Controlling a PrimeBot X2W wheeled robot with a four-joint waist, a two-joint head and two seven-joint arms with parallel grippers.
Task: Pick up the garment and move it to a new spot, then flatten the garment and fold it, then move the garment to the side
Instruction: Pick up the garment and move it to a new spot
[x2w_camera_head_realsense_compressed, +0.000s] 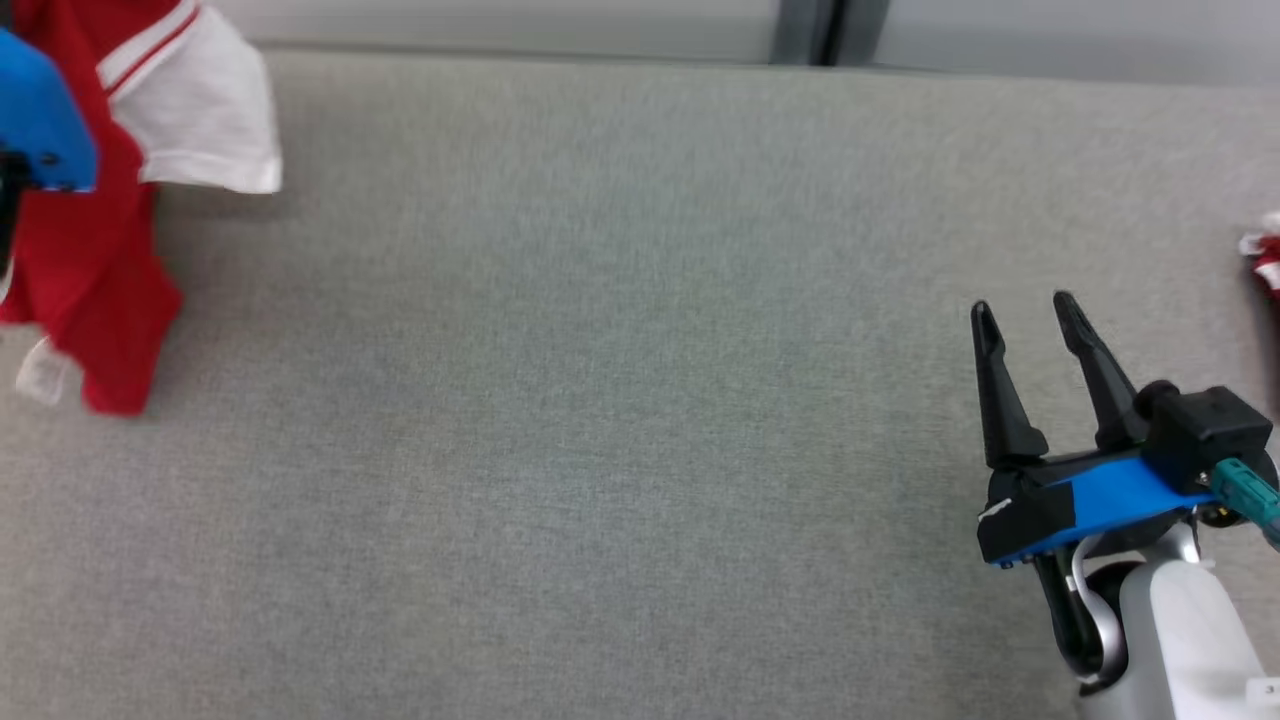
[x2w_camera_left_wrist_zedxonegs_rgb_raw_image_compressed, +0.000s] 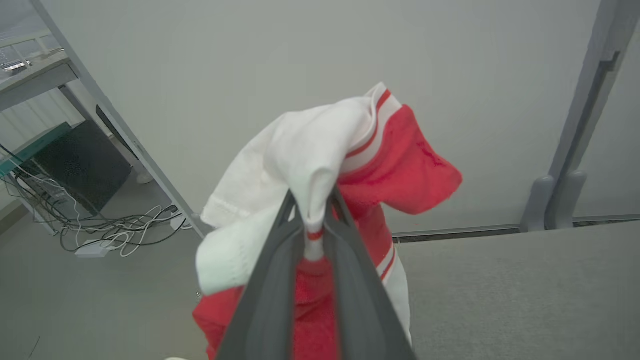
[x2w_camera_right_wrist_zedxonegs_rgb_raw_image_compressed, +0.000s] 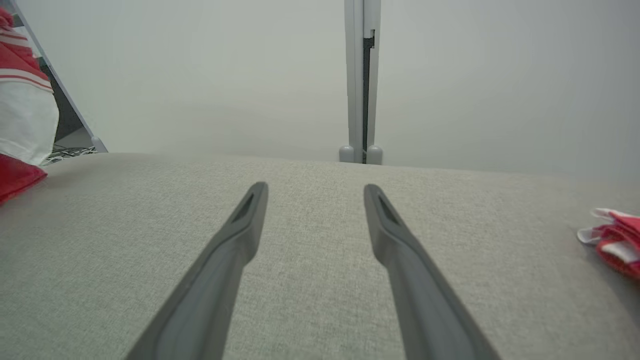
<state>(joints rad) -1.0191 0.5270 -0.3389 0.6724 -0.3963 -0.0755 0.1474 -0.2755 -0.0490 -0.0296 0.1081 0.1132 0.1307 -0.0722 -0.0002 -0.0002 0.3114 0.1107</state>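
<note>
**Left end effector gripping garment; right end effector open over table**

**1. Left end effector**
- The two dark fingers are closed on a bunched fold of the garment. A white fold with a narrow red stripe is pinched between them near the tips.
- Cloth drapes over and around the fingers, so the tips are partly covered. The white sleeve falls to one side, and the red body falls to the other side and below.
- In the head view, its blue housing sits in the upper left corner and is cut off by the frame edge.

**2. Garment position**
- The garment hangs from the grip, raised at the left end of the table.
- Its lower red hem is close to the table surface. Contact cannot be confirmed.
- Part of the garment runs past the left frame edge.

**3. Right end effector**
- The fingers stand well apart with nothing between them.
- They point away from the robot, leaning slightly left, low over the near right part of the table.
- The pale forearm rises from the lower right corner.

**4. Surroundings**
- A red-and-white cloth piece lies at the table's right edge. It is cut off, and its type cannot be made out.
- A grey post stands behind the table.
- Cables lie on the floor beyond the table's left end.
</note>
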